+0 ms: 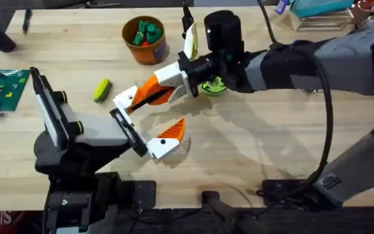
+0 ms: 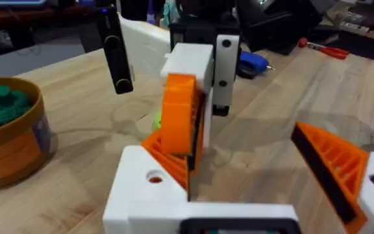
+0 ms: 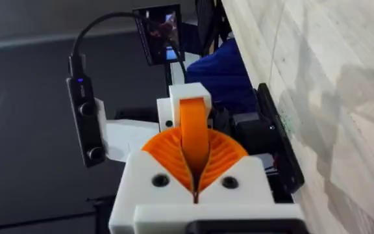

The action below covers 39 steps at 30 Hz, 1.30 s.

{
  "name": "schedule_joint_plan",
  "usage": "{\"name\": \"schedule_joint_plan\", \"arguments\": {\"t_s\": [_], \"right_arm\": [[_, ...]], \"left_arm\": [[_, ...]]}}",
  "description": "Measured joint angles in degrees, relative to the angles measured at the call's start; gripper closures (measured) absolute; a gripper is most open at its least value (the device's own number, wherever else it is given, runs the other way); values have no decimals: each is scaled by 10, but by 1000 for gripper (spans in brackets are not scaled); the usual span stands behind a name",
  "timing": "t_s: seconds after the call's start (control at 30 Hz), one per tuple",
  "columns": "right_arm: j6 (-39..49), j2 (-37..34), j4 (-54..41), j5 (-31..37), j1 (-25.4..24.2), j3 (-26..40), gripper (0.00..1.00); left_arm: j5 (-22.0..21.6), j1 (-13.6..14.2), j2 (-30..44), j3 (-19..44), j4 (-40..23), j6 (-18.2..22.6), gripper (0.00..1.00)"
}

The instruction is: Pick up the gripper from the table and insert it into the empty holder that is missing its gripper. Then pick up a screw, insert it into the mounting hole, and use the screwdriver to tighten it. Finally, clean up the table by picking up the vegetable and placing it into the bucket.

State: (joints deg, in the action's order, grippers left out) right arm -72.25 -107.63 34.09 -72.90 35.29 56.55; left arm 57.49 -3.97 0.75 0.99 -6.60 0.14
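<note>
Nearest us, we are looking at the left gripper [image 1: 149,120], which is standing wide open and holding nothing. One of its fingers is wearing an orange ribbed pad [image 2: 336,162]; the other is ending in the bare white holder [image 2: 149,187], its mounting hole facing up.

Just past that, the right gripper [image 3: 195,182] is reaching across the bench [image 1: 252,156] with its fingers closed on the orange fingertip [image 2: 177,114]. It is holding it upright, right at the holder, touching or nearly so. We are not able to tell whether it is seated at all.

We are judging the fingertip to be light, stiff plastic. Its ribbed face is giving grip, but its wedge shape is likely to make it twist or squirt out under a hard squeeze. Holding it across the flat sides, as now, is leaving the mating end free to slide in.

Farther off, the vegetable [image 1: 102,90] is lying on the bench, well apart from the bucket [image 1: 145,39] standing beyond it.
</note>
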Motion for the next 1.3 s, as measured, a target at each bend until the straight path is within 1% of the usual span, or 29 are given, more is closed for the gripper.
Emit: {"name": "schedule_joint_plan", "arguments": {"t_s": [0.37, 0.6, 0.77, 1.3], "right_arm": [[0, 0, -4, -7, -7, 0, 986], [0, 0, -4, -7, -6, 0, 985], [-2, 0, -4, -7, -6, 0, 965], [-2, 0, -4, -5, -5, 0, 970]], "left_arm": [[17, 0, 0, 0, -3, 0, 15], [18, 0, 0, 0, -3, 0, 15], [17, 0, 0, 0, -3, 1, 15], [17, 0, 0, 0, -3, 0, 15]]}}
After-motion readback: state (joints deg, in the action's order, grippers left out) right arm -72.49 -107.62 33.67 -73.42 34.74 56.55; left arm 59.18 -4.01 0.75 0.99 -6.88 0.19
